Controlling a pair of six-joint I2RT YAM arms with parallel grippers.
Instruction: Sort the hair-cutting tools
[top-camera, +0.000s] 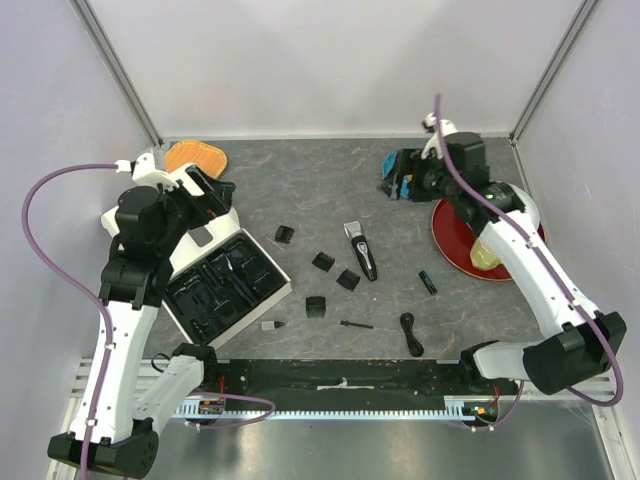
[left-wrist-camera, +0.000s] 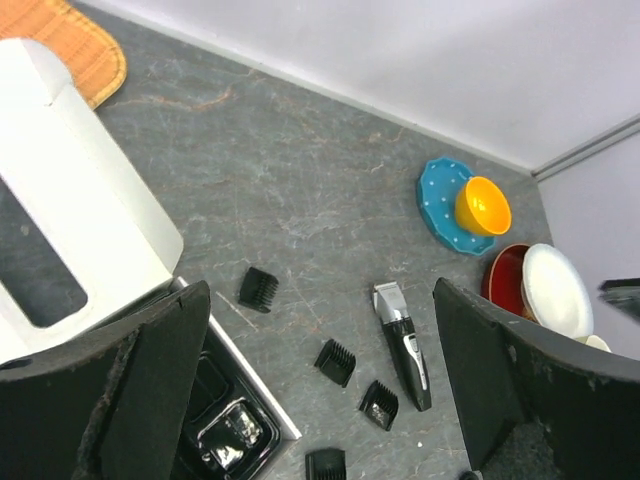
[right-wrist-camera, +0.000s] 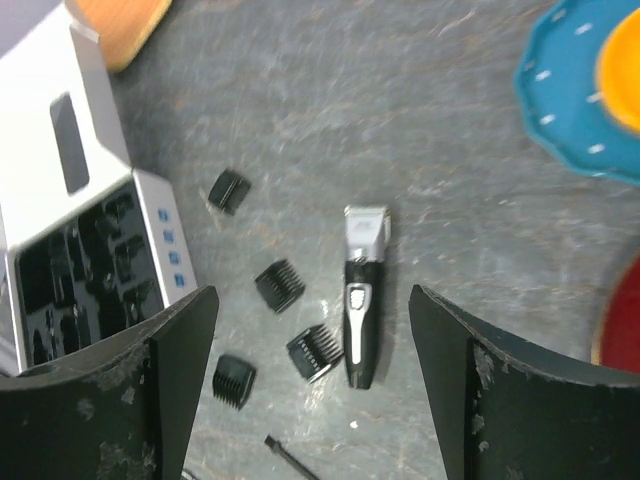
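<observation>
The black-and-silver clipper (top-camera: 360, 250) lies mid-table, also seen in the left wrist view (left-wrist-camera: 403, 343) and the right wrist view (right-wrist-camera: 362, 305). Several black comb guards (top-camera: 323, 262) (left-wrist-camera: 336, 362) (right-wrist-camera: 279, 284) are scattered to its left. A thin brush (top-camera: 356, 324) (right-wrist-camera: 290, 458), a coiled cable (top-camera: 411, 333) and a small black bit (top-camera: 428, 282) lie nearer the front. My left gripper (top-camera: 205, 190) (left-wrist-camera: 320, 290) hangs open and empty above the box's lid. My right gripper (top-camera: 410, 175) (right-wrist-camera: 312, 292) is open and empty, high at the back right.
A white box with a black moulded tray (top-camera: 225, 285) (right-wrist-camera: 90, 230) sits open at the left. An orange mat (top-camera: 195, 158) lies at the back left. A blue plate (left-wrist-camera: 445, 195) with a yellow cup (left-wrist-camera: 482, 205) and a red plate (top-camera: 470, 240) stand at the right.
</observation>
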